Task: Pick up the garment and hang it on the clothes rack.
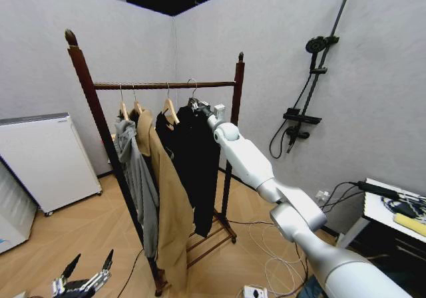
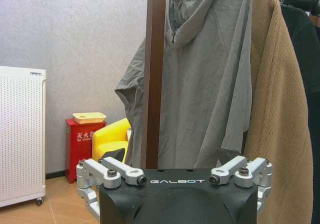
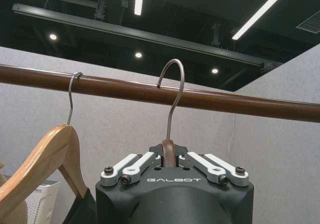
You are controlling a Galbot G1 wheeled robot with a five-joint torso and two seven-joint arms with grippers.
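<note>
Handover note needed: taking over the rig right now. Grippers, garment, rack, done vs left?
Right gripper: raised at the clothes rack rod, fingers shut on the hanger neck. The hook is over the rod.
Left gripper: at the robot's left side, open, holding nothing.
Black garment: hanging on that hanger, beside the tan coat and grey hoodie.
Done: garment hung on the rod.
Left: release the hanger and draw the right arm back.

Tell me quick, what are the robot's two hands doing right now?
Left gripper: open, holding nothing, level with the hanging clothes.
Right gripper: closed on the hanger of the black garment, its hook over the clothes rack rod.
</note>
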